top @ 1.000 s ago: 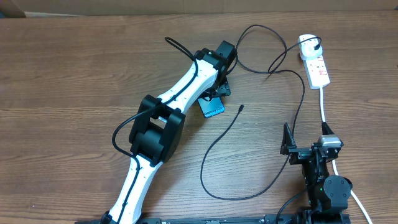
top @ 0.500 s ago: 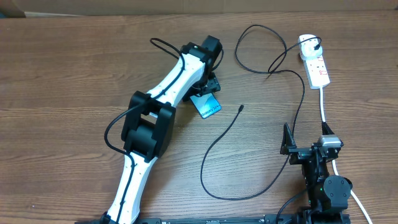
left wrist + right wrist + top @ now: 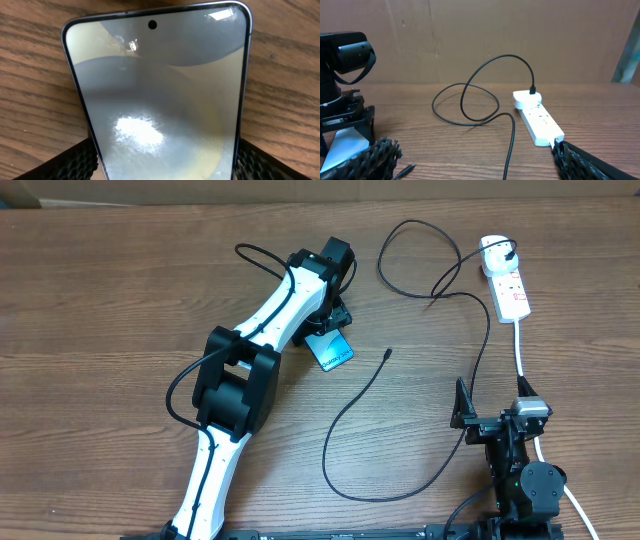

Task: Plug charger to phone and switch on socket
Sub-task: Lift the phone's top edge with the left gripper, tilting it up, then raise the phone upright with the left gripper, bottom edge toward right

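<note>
Phone (image 3: 160,90) between left pincer's closing fingers

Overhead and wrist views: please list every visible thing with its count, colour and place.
phone: one, light blue screen, black edge, centre, within the left gripper.
charger: one, thin black cable, looping from the white plug over the table's right half; connector tip free, right of the phone.
white plug: one, white, in the socket's far end.
socket: one, white, red marks, far right.
thick white cord: one, from socket toward the right arm.
table: one, brown wood.
left arm: one, white and black, reaching the phone.
left gripper: one, black, closing around the phone's edges.
right arm: one, black, near right.
right gripper: one, black, open, empty.
</note>
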Controlling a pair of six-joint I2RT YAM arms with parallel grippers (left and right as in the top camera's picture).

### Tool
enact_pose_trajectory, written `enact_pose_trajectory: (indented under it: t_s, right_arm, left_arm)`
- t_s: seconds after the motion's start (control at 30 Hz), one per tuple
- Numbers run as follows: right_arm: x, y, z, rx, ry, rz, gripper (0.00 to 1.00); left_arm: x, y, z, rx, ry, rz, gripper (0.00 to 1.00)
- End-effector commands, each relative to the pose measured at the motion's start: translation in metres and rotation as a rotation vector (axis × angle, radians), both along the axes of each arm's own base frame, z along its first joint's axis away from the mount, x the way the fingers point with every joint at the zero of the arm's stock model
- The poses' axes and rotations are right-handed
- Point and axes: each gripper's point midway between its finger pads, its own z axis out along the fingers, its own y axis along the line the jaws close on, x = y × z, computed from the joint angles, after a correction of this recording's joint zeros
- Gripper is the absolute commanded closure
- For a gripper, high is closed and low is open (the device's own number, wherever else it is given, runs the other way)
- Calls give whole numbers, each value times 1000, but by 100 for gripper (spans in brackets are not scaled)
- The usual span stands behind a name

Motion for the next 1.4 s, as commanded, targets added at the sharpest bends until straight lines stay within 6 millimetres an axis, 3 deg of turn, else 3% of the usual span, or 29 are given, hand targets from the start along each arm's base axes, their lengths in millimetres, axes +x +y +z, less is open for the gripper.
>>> enact_pose_trajectory:
  t_s: [0.0,0.17,0.6,0.8,0.93,1.37]
  right_arm:
    - [0,-1,-1,-1,-5,-5,0]
    - [0,-1,-1,-1,-5,-5,0]
    - [0,-1,-1,-1,-5,-5,0]
    - [0,-1,-1,-1,-5,-5,0]
    - [0,-1,-1,-1,-5,-5,0]
    - [0,-1,-1,-1,-5,-5,0]
  left_arm:
    - [-31,-2,-47,-22,154,46,18]
    - [-30,-2,-47,-17,147,45,31]
    - [-30,-1,-46,-31,159,14,32]
    - [-33,-5,-43,-142,213,-13,33]
    - [-30,1,-42,-182,227,5,38]
    - [-27,8,-38,-253,250,-10,36]
